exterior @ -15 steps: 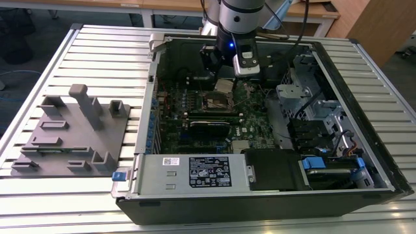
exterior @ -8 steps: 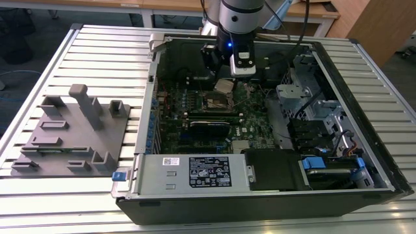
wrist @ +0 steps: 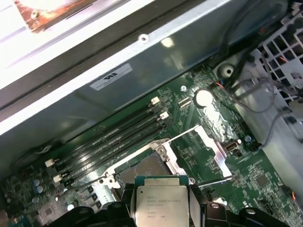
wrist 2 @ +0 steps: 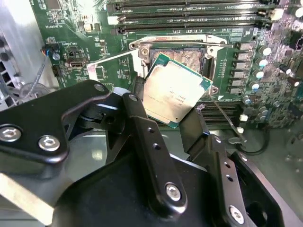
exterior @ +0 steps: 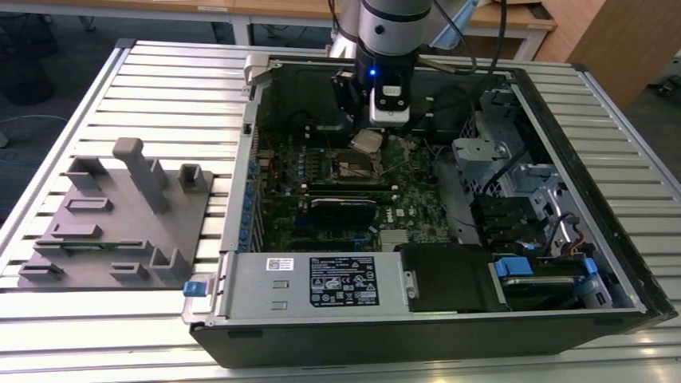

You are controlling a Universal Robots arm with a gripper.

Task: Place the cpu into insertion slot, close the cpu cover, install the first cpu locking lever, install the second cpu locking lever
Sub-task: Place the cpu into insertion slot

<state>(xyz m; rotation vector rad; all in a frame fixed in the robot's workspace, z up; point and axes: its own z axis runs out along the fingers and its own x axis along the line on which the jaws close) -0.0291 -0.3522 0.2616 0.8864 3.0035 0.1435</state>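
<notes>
- The pincer (wrist 2: 165,111) is closed narrowly on the cpu (wrist 2: 176,90); its two black fingers (wrist 2: 142,127) press on two opposite edges of the chip.
- The cpu hangs in the air above the insertion slot (wrist 2: 182,54), a little to one side of it and tilted, with its pale metal top toward the camera in both wrist views. It does not touch the slot.
- In the exterior view the cpu (exterior: 368,141) is just above the insertion slot (exterior: 356,167), inside the open computer case (exterior: 426,331) that lies on the tabletop (exterior: 107,319).
- The slot is bare; its dark contact field is visible behind the chip.
- The cpu cover (wrist: 213,146) is swung open, away from the slot, and stands beside it.
- Two thin locking levers (wrist 2: 226,117) (wrist 2: 113,56) stick out on two sides of the slot, and I judge both to be unlatched.
- Long black memory slots (wrist 2: 189,19) run along one side of the slot.
- My judgement of the progress: the chip is picked up and brought to the slot, but the first step is not yet finished. Seating the cpu, closing the cover and latching both levers are all left to do.
</notes>
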